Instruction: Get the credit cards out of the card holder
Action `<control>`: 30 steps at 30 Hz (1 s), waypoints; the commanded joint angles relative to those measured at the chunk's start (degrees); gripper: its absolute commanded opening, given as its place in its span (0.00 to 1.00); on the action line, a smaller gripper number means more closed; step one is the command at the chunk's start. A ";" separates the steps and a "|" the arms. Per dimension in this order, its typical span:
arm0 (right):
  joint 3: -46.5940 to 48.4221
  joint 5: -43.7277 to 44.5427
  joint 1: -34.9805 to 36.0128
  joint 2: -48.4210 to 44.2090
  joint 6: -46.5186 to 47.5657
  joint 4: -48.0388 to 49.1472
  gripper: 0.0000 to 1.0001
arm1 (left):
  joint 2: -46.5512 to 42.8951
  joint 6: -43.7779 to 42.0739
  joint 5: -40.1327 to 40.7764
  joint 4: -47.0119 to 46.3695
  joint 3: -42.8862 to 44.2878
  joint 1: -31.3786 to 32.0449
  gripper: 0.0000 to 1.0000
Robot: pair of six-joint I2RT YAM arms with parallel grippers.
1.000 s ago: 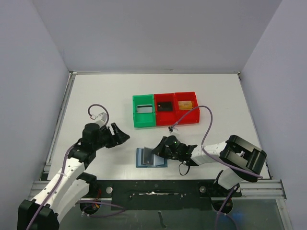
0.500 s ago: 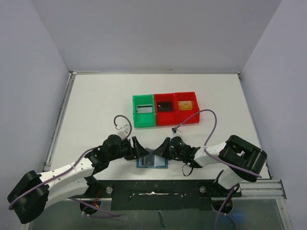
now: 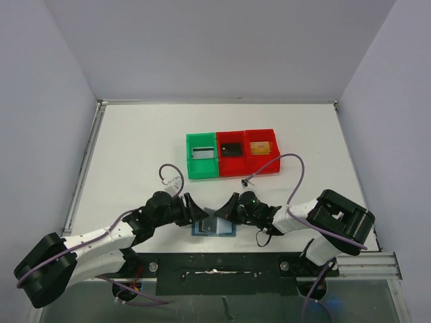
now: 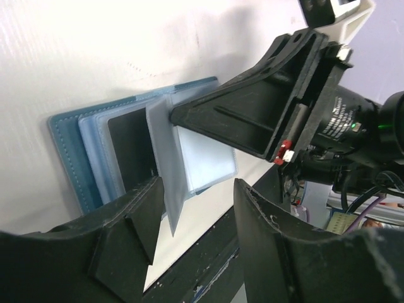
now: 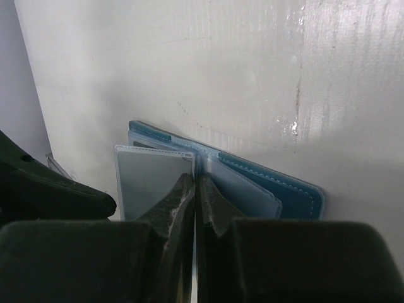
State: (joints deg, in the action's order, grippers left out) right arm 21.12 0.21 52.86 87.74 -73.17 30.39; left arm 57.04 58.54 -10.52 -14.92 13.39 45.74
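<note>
Currently on the table [image 3: 135, 148]: one blue holder [image 4: 66, 158], lying open and flat just ahead of both sets of jaws. The right gripper [image 5: 196, 202] is clenched on one clear sleeve [image 4: 165, 145], which stands upright off the stack. The left gripper [image 4: 192, 202] has its jaws apart, straddling that sleeve's free edge and, as far as shows, touching nothing. One dark card [image 4: 131, 148] sits in a flat sleeve just beyond the left jaws, not yet out. Progress, as judged, is partway. The green bin [image 3: 202, 172] and red bins [image 3: 231, 167], well beyond the jaws, each hold a flat piece, probably cards already removed. At least the dark card is left. It is unclear whether the raised sleeve carries a card, since it reads grey and cloudy. The number of sleeves beneath cannot be told, and the bin contents are too small to name. The right fingers cover the pinch point, and the left fingers cut off the holder's near edge.
</note>
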 commanded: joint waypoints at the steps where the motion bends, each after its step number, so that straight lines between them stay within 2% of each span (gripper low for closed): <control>1: 1.11 -0.29 -0.15 0.78 1.04 -3.85 0.00 | 1.26 1.30 -1.22 -6.10 -0.56 0.40 0.46; 12: 2.26 -0.55 -0.18 0.76 1.79 -5.67 0.00 | 4.31 1.49 -3.11 -8.40 -0.64 0.74 0.44; 17: 3.10 -0.97 -0.13 -0.19 2.91 -6.85 0.01 | 6.34 2.23 -3.72 -11.61 -0.76 1.77 0.40; 22: 3.90 -1.97 -0.12 -3.25 5.20 -7.42 0.10 | 7.07 2.63 -3.54 -12.81 -0.60 2.27 0.39; 30: 7.43 -0.47 -0.04 -9.42 8.07 -15.37 0.28 | 7.57 2.78 -3.45 -12.97 -0.47 2.49 0.39</control>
State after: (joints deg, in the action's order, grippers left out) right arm 25.69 -1.28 52.86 82.52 -67.88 18.37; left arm 64.53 61.10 -13.56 -23.73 12.45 47.72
